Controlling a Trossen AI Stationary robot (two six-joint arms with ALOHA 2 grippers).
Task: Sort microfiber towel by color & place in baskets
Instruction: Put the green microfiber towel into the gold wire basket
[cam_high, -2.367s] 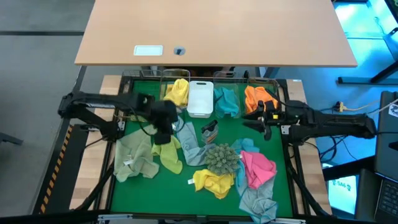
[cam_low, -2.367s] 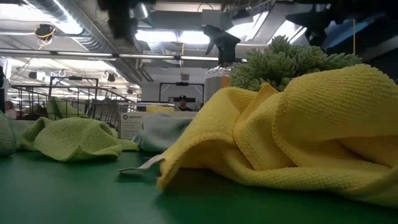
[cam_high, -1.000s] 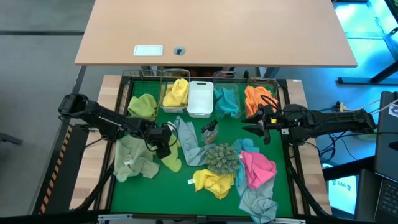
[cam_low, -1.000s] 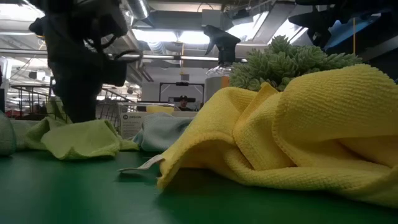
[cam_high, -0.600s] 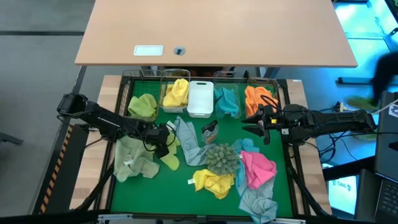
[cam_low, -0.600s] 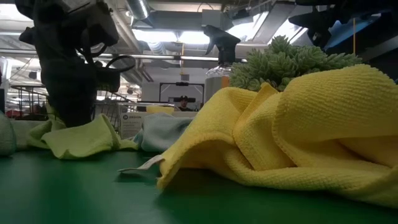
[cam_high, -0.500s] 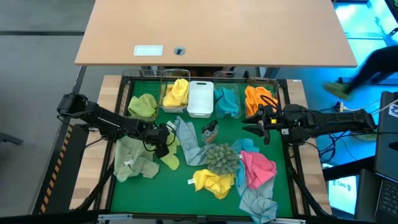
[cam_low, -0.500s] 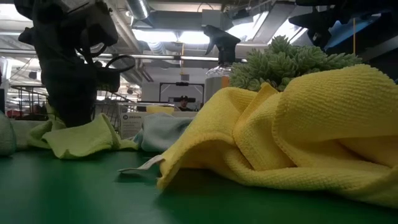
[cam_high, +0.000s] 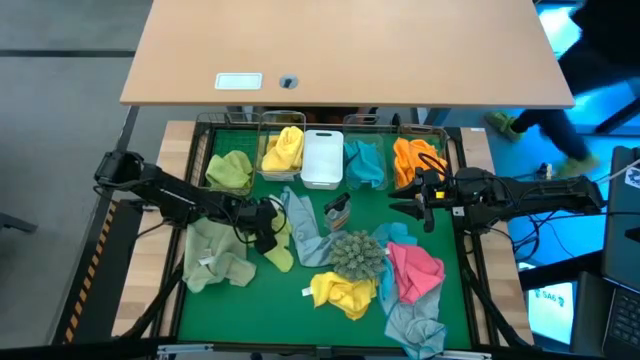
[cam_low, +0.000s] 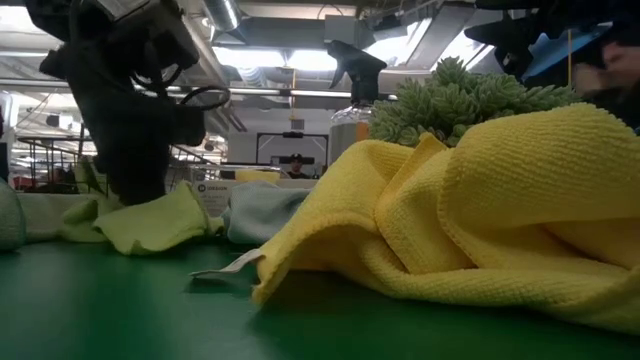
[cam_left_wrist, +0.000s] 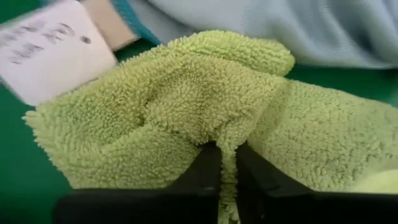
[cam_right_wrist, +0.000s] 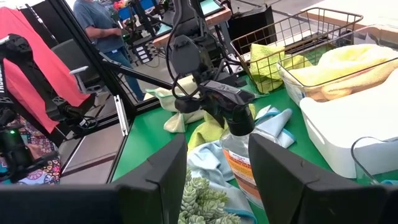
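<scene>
My left gripper (cam_high: 266, 236) stands left of the table's middle, pointing steeply down and shut on a yellow-green towel (cam_high: 277, 255), which shows lime in the left wrist view (cam_left_wrist: 186, 106). My right gripper (cam_high: 420, 200) hangs open and level at the right, in front of the baskets, with nothing between its fingers. The baskets stand in a row at the far edge: one with a green towel (cam_high: 228, 170), one with a yellow towel (cam_high: 283, 150), a white one (cam_high: 322, 160), one with a teal towel (cam_high: 365, 163) and one with an orange towel (cam_high: 415, 158). My left gripper pinches a raised fold (cam_left_wrist: 227, 146) of the yellow-green towel between its two fingers (cam_left_wrist: 205, 171). The fingers come slanting from above and from the table's left. The rest of the towel (cam_low: 150, 222) lies slack on the green table around them.
Loose towels lie on the green mat: pale green (cam_high: 215, 255), grey-blue (cam_high: 302, 228), yellow (cam_high: 343, 292), pink (cam_high: 415, 268), grey (cam_high: 415, 325). A spiky grey-green ball (cam_high: 357, 255) and a spray bottle (cam_high: 338, 210) stand mid-table. People move in the room beyond the table.
My left gripper has come down onto the yellow-green towel. In the low view the towel's flat mound has been drawn up into a peak beside the fingers and has shifted a little toward the table's right. My right arm has kept still.
</scene>
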